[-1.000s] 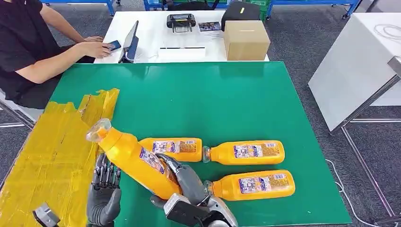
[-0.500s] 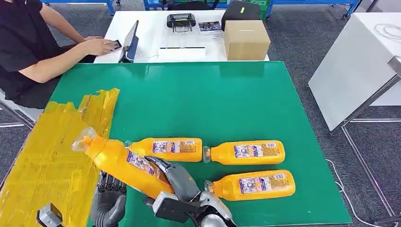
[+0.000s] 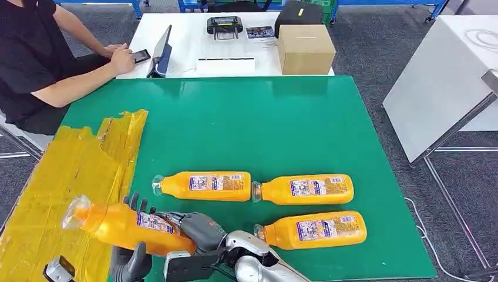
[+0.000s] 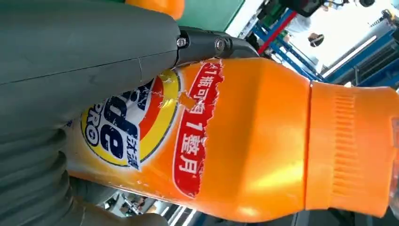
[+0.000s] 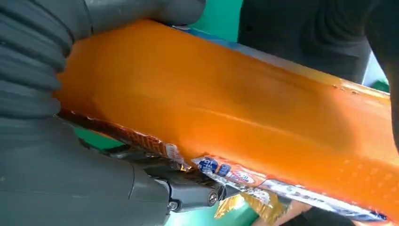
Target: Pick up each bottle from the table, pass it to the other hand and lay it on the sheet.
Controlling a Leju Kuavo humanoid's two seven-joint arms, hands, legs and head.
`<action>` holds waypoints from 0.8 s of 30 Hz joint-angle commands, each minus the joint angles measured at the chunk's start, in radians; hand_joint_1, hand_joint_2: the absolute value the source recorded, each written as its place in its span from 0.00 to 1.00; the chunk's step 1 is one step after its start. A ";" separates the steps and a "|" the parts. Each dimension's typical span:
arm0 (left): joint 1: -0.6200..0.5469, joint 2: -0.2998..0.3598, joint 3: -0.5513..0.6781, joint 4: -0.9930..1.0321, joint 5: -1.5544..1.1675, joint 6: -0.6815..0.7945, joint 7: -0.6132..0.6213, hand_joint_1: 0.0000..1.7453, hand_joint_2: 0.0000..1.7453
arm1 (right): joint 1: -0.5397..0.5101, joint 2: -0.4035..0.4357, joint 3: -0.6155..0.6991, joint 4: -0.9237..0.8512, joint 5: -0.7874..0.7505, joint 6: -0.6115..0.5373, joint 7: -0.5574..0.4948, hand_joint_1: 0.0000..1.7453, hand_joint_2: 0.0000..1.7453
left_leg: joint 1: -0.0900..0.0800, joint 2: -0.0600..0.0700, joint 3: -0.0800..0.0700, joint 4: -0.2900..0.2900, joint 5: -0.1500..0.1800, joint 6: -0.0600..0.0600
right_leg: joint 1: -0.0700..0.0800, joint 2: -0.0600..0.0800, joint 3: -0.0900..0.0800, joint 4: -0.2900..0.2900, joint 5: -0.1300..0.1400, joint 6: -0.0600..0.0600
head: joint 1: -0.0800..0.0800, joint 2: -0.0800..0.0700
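Bottle (image 3: 126, 227) tipped flat toward sheet (image 3: 64, 194); our right hand (image 3: 197, 232) grasps it, and left hand (image 3: 132, 258) is just starting to close. Early release risks a roll.

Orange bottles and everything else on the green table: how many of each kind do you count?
Orange bottles lying on the green mat: 3
Orange bottle held in the right hand: 1
Yellow sheet: 1
Total: 5
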 commanded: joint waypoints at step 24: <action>-0.023 0.026 0.077 -0.163 -0.297 0.247 -0.117 1.00 1.00 | 0.077 -0.074 -0.196 -0.271 0.061 -0.253 0.076 0.00 1.00 | 0.000 -0.001 -0.004 0.000 0.000 0.000 | 0.000 0.000 -0.003 0.000 0.000 0.000 | 0.000 0.000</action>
